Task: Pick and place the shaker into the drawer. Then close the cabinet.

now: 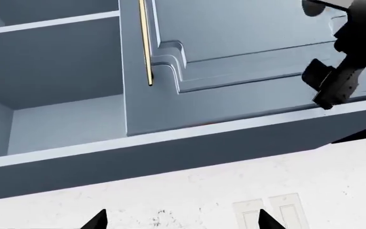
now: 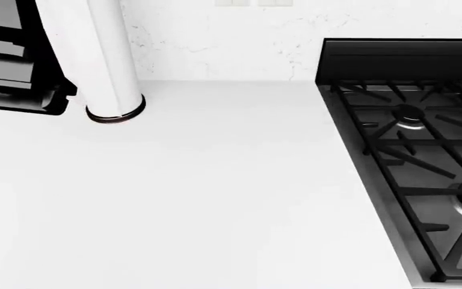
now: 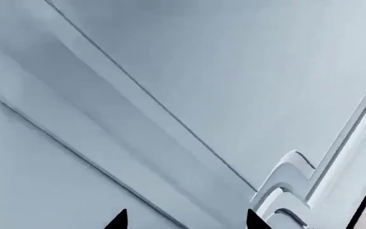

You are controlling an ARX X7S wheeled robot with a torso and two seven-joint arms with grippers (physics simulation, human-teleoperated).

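Observation:
The shaker and the drawer are out of view in every frame. In the left wrist view I look up at a pale blue wall cabinet: a door with a gold bar handle, and beside it an uncovered compartment with a shelf. My left gripper is open and empty, below the cabinet and facing the white wall. My right gripper shows dark against the door's far side. In the right wrist view it is open and empty, close up to the door's moulded panel.
The head view shows a white counter, a black gas stove at the right, and a white tube rising at the left. Wall outlets sit under the cabinet.

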